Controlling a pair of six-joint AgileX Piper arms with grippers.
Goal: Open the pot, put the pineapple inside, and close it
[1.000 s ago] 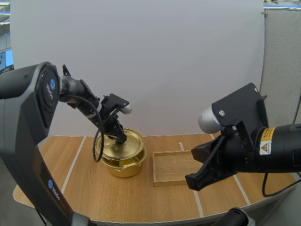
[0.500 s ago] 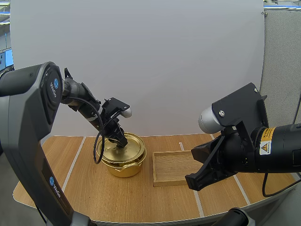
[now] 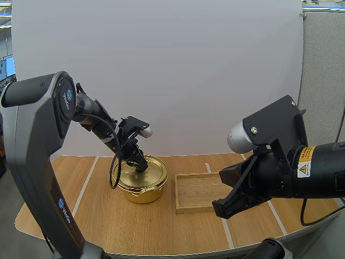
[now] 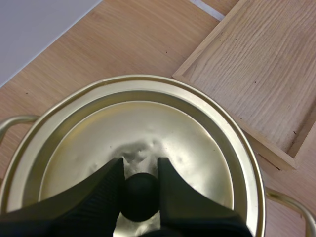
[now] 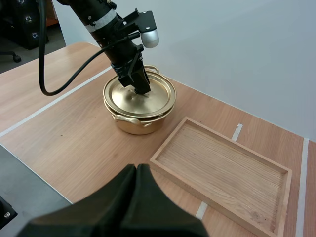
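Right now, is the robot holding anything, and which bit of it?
Yes. The left hand pinches the lid by its black knob, one finger on each side. The right hand holds nothing; its fingers lie shut together.

High view: sitting behind and above both arm bases, facing forward and down over the surface (image 3: 108, 226), at mid range.
Left wrist view: hanging very close over the lid (image 4: 197, 133), looking down.
Right wrist view: looking across from farther back.
All three are sharing the pot (image 5: 133, 126) and wooden tray (image 5: 222, 168).
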